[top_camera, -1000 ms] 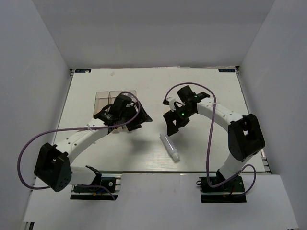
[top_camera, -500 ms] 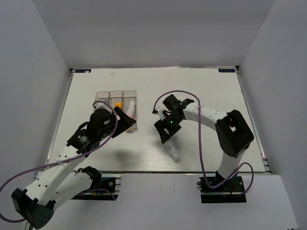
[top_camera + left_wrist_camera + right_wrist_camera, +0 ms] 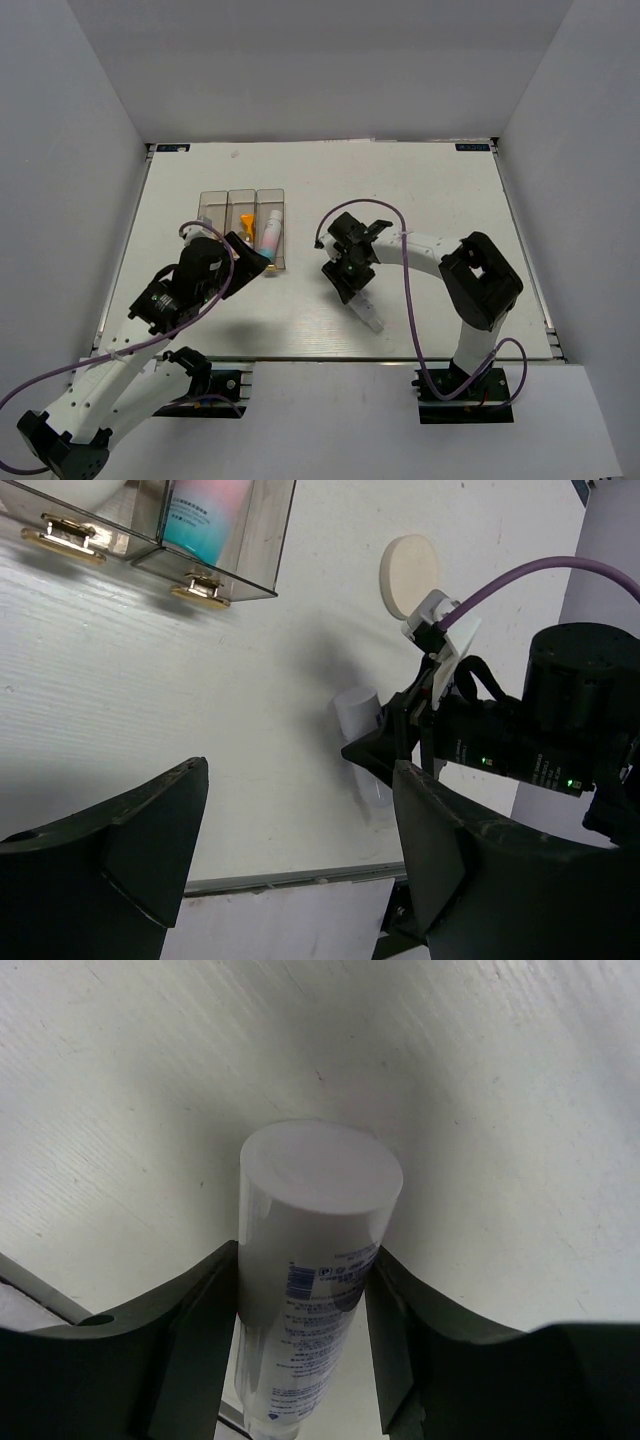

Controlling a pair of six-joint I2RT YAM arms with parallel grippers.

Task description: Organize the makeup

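A white tube [image 3: 367,312] lies on the table near the front edge. My right gripper [image 3: 348,281] is down over its flat end. In the right wrist view both fingers [image 3: 200,1310] press the sides of the tube [image 3: 315,1220]. My left gripper [image 3: 246,262] is open and empty, just in front of three clear boxes [image 3: 214,203]. The middle box holds an orange tube [image 3: 245,218] and the right box a white tube with pink and teal [image 3: 271,238]. The left wrist view shows my open left gripper [image 3: 300,780], the round cream puff [image 3: 410,575] and the lying tube [image 3: 358,712]. The sponges are out of view.
The boxes' brass latches [image 3: 200,588] face the left gripper. The table's front edge [image 3: 330,357] runs close in front of the lying tube. Grey walls enclose the table on three sides. The right arm's purple cable [image 3: 410,300] loops above the table.
My left arm has pulled back from over the boxes toward the near left, uncovering them. My right gripper has moved forward and down onto the white tube.
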